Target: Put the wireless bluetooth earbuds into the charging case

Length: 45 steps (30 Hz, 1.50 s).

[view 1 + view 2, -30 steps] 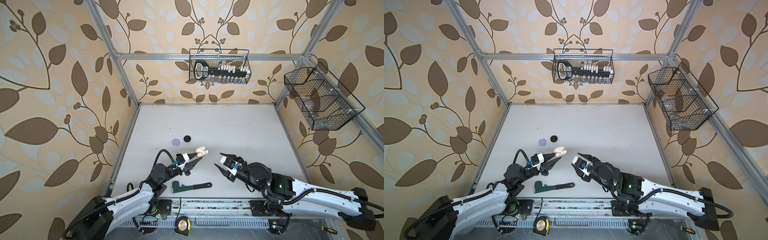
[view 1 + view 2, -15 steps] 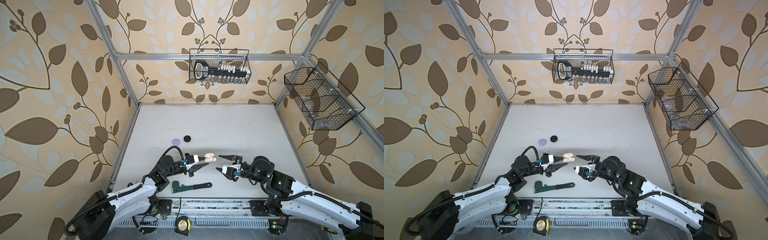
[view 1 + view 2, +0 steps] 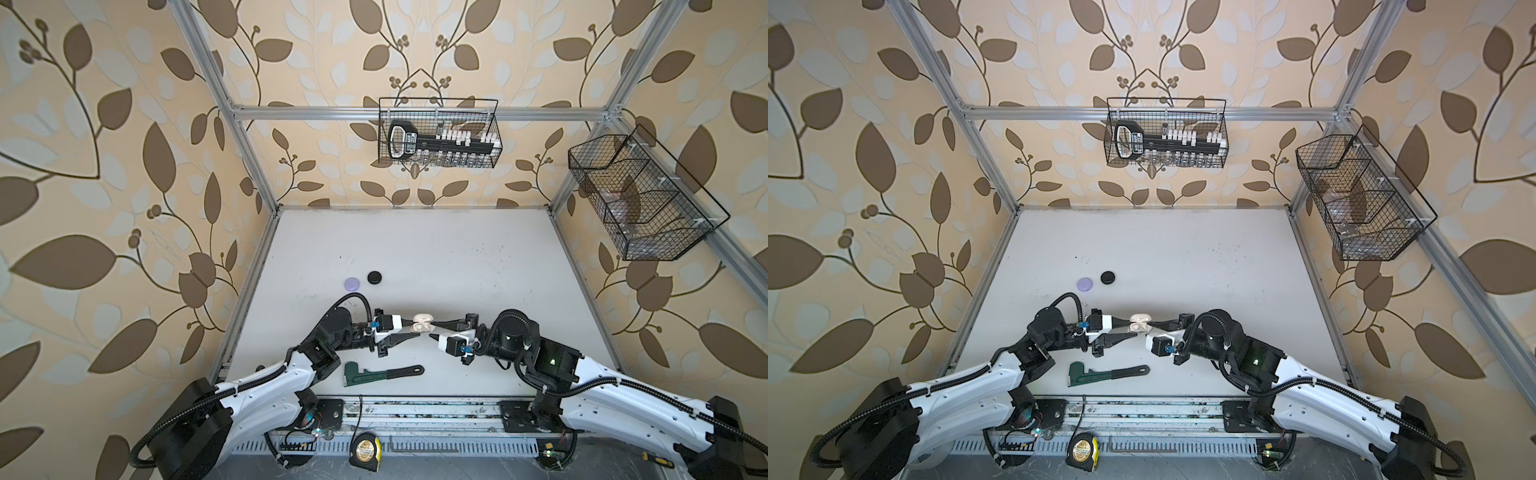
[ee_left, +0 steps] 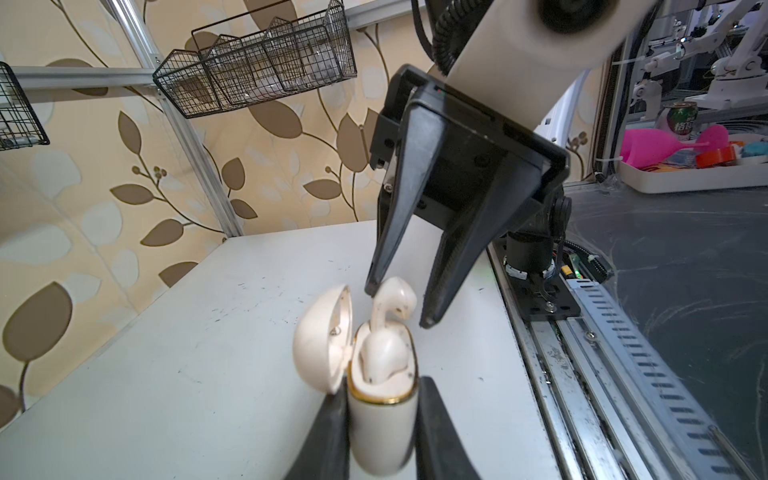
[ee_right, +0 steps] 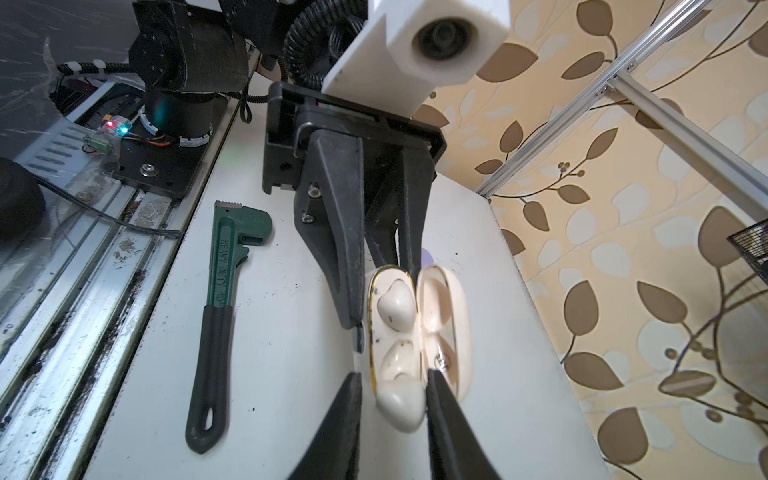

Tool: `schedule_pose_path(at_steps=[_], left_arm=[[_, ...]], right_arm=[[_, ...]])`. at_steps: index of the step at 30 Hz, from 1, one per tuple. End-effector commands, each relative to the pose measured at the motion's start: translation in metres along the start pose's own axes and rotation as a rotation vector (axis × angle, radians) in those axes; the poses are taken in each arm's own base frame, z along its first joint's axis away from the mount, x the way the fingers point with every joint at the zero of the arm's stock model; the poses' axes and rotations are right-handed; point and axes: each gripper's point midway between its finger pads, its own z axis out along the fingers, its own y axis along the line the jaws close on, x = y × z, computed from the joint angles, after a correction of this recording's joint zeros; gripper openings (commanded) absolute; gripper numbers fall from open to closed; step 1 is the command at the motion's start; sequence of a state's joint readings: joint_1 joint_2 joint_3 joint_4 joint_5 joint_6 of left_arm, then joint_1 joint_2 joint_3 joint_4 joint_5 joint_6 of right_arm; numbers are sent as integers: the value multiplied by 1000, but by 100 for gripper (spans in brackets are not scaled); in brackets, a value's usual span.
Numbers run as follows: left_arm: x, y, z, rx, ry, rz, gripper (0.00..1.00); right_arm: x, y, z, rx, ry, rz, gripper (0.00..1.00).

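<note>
My left gripper is shut on the body of a cream charging case and holds it above the table with its lid swung open. One white earbud sits in a slot. A second white earbud stands up out of the case. My right gripper is open around that second earbud, which touches one finger with a gap to the other. Both top views show the case between the left gripper and the right gripper.
A lilac round case and a black one lie shut on the table behind the left arm. A green pipe wrench lies near the front edge. Wire baskets hang on the back wall and the right wall.
The two grippers have come together at the table's middle. The left carried the case to the right, and the right swung left and narrowed its fingers around the raised earbud.
</note>
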<state>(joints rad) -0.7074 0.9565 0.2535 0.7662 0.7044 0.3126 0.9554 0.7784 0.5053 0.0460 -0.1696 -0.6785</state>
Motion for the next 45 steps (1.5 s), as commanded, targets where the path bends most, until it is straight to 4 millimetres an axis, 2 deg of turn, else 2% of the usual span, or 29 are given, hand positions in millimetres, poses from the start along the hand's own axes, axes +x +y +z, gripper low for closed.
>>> schedule_pose_path(at_steps=[1,5,8,12,18,23,26,30,33,35,38,45], left_arm=[[-29,-1,2,29,-77,77,0],[-31,-3,1,36,-83,83,0],[-31,-4,1,42,-86,90,0],[-32,-6,0,29,-104,118,0],[-33,-3,-5,-20,-125,145,0],[-38,-1,-12,-71,-160,165,0],[-40,-1,-16,-91,-177,178,0],[-44,-3,-20,-97,-198,191,0],[-46,-4,-20,-98,-209,194,0],[-46,-2,-21,-109,-212,193,0],[-46,3,-23,-142,-211,183,0],[-45,10,-24,-181,-207,156,0]], right_arm=[[-10,-6,-2,-1,-24,-9,27],[-9,-10,-1,11,-22,6,15],[-9,-11,1,17,-20,36,13],[-12,-23,6,72,-28,164,0],[-31,-29,23,225,6,320,0],[-32,-27,50,300,113,462,0],[-33,-30,57,332,144,521,0],[-30,-40,54,400,137,608,0],[-34,-38,56,381,129,637,5],[-36,-36,56,370,134,641,3],[-37,-41,47,394,117,652,0],[-35,-49,18,443,36,711,0]])
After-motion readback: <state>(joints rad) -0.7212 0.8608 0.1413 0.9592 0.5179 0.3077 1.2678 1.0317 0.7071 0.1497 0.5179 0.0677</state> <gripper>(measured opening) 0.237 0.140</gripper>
